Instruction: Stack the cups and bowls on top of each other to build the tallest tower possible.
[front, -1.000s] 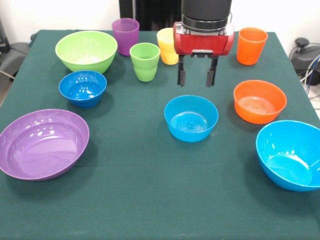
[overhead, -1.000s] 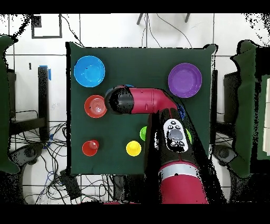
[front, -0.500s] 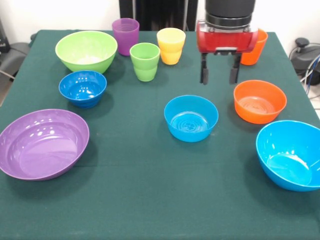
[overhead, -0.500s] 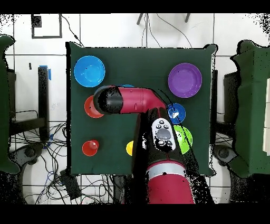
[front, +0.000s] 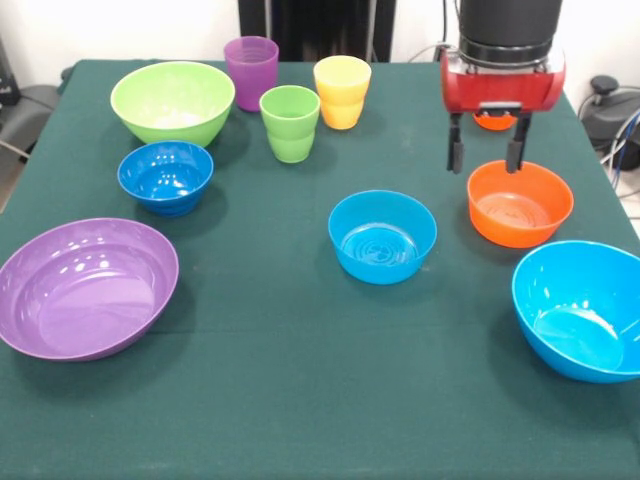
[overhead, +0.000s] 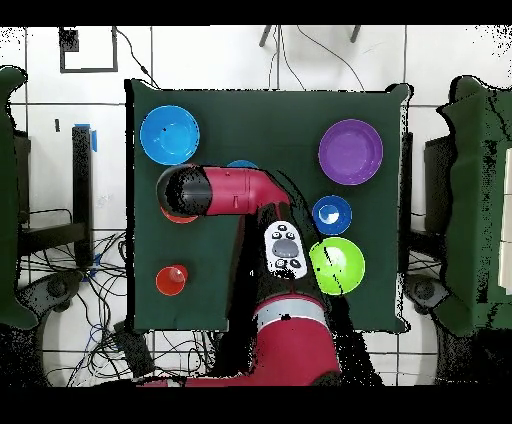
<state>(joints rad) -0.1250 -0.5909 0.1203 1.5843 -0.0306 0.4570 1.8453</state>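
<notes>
My gripper (front: 485, 158) is open and empty, its fingers hanging just above the far rim of the small orange bowl (front: 520, 205). The orange cup (front: 493, 122) is mostly hidden behind it. The purple cup (front: 251, 70), green cup (front: 290, 123) and yellow cup (front: 342, 92) stand at the far side. The lime bowl (front: 172, 100), dark blue bowl (front: 165, 176), large purple bowl (front: 85, 288), small light blue bowl (front: 382, 236) and large light blue bowl (front: 580, 310) stand singly. No tower shows. In the overhead view the arm (overhead: 225, 190) covers the orange bowl.
All pieces stand apart on the green table (front: 300, 400). In the overhead view the orange cup (overhead: 171, 280), large light blue bowl (overhead: 169, 135), large purple bowl (overhead: 351, 151), dark blue bowl (overhead: 332, 214) and lime bowl (overhead: 337, 265) show around the arm.
My gripper has moved steadily to the right in the front view, from in front of the yellow cup to over the small orange bowl, staying open. Nothing on the table moved.
</notes>
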